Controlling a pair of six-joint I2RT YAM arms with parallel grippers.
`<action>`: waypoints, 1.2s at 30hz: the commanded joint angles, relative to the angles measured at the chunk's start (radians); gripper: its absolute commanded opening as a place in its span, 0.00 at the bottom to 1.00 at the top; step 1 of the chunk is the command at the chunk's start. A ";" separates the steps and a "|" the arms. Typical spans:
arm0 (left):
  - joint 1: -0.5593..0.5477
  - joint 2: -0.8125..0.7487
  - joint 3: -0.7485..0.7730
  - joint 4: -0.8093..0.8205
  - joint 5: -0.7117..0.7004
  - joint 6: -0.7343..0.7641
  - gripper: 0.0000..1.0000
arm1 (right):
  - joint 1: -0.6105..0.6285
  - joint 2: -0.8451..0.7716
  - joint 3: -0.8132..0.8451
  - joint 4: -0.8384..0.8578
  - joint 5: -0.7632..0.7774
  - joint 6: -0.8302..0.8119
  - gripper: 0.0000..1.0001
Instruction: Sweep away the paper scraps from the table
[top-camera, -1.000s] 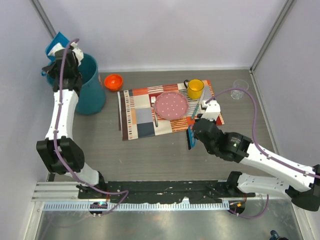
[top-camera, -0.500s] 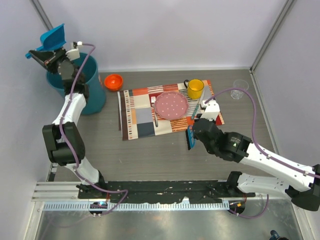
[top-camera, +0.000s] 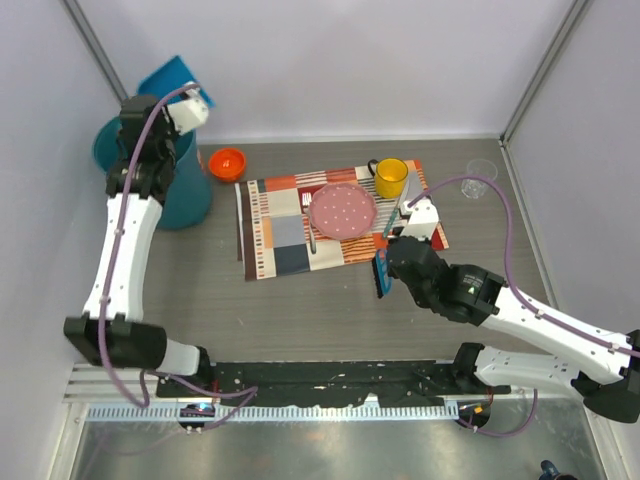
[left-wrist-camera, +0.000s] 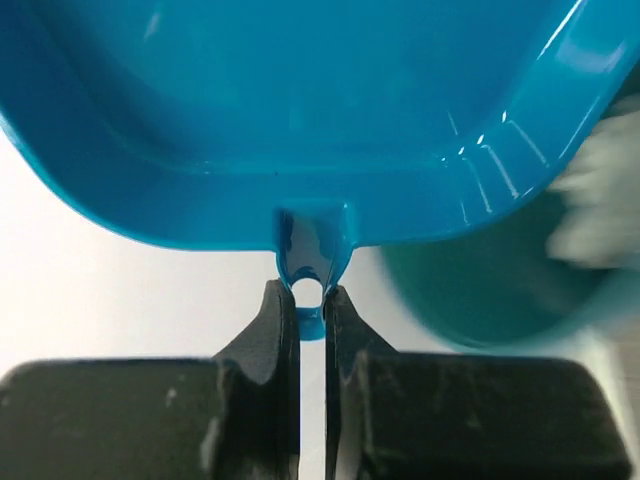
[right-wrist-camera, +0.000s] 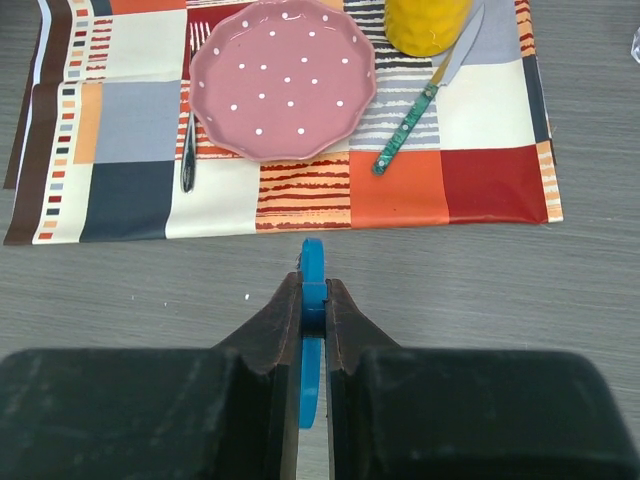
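The dustpan (top-camera: 170, 78) is swung from the far left of the bin (top-camera: 185, 195) to above its far right rim, carried by the left gripper (left-wrist-camera: 310, 297). The left arm (top-camera: 125, 240) is bent more sharply, its elbow moved nearer.

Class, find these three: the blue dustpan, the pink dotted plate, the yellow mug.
blue dustpan (left-wrist-camera: 300, 100), left wrist view, middle of its pan.
pink dotted plate (right-wrist-camera: 283, 80), right wrist view, centre of its face.
yellow mug (top-camera: 390, 178), top external view, its body.

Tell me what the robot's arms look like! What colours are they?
The left arm and right arm match: smooth white tubes joined by chunky black joints. A thin purple cable loops along each. The left gripper and right gripper each have two flat black fingers.
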 joint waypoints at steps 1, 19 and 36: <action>-0.121 -0.177 0.066 -0.919 0.564 -0.339 0.00 | -0.001 -0.016 0.035 0.057 -0.006 -0.050 0.01; -0.689 -0.182 -0.554 -0.807 0.677 -0.548 0.00 | -0.003 0.079 0.124 0.055 -0.049 -0.159 0.01; -0.890 0.022 -0.723 -0.642 0.520 -0.546 0.54 | 0.002 0.068 0.078 0.179 -0.214 -0.377 0.01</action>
